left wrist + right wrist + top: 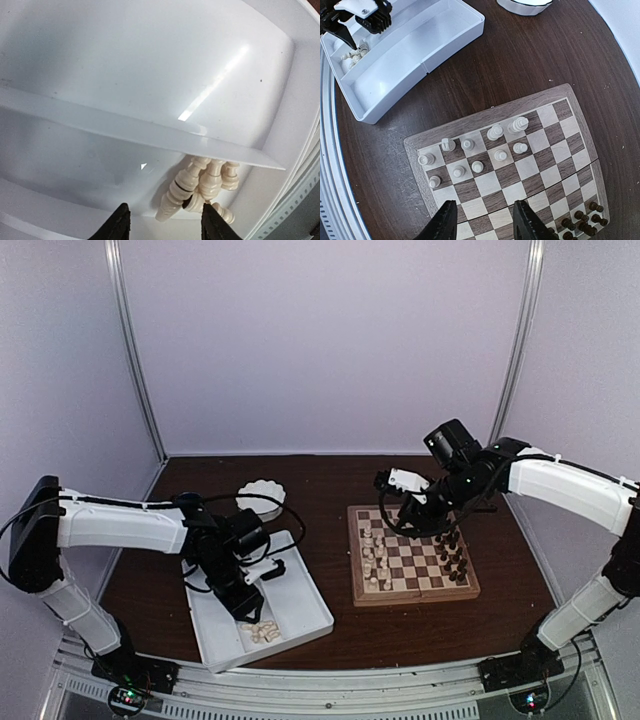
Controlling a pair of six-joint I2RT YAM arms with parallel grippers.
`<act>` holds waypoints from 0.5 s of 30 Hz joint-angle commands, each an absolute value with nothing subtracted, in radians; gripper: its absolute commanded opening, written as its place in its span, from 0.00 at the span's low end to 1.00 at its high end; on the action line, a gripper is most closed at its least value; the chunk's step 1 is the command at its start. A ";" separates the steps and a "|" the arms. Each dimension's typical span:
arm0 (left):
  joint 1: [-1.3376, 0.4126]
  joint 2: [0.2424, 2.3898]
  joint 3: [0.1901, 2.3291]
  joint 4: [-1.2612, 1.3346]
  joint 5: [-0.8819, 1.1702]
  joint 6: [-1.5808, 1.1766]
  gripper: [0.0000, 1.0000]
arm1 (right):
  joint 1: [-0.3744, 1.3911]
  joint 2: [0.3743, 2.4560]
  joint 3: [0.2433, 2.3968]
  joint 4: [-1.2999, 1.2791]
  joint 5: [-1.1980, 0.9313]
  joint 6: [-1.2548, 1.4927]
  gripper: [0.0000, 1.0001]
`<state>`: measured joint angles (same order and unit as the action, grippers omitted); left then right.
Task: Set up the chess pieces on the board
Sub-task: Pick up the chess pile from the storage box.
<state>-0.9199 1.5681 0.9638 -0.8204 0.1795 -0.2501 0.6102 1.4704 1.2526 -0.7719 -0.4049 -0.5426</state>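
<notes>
As my spread left gripper (165,206) straddles them, cream chess pieces (202,182) lie flat, lengthwise toward the divider (125,127), in the tray's (280,100) middle compartment; right gripper (484,204) gapes empty.

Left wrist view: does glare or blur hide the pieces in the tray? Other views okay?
Left wrist: one bright glare streak on the floor of the white tray, clear of the cream pieces, which are sharp. Right wrist: board sharp, wide-angle bowing bends the table edge. Top external: even light, pieces too small to tell apart.
</notes>
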 commanded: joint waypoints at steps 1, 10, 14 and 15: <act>-0.949 1.589 0.946 -0.723 0.176 -0.195 0.49 | 0.595 1.443 1.236 -0.750 -0.430 -0.535 0.42; -0.998 1.662 0.937 -0.693 0.128 -0.158 0.48 | 0.590 1.452 1.235 -0.750 -0.449 -0.536 0.42; -1.013 1.683 0.936 -0.634 0.104 -0.157 0.43 | 0.591 1.459 1.237 -0.752 -0.457 -0.535 0.43; -1.016 1.695 0.942 -0.630 0.096 -0.157 0.42 | 0.591 1.459 1.238 -0.753 -0.459 -0.535 0.43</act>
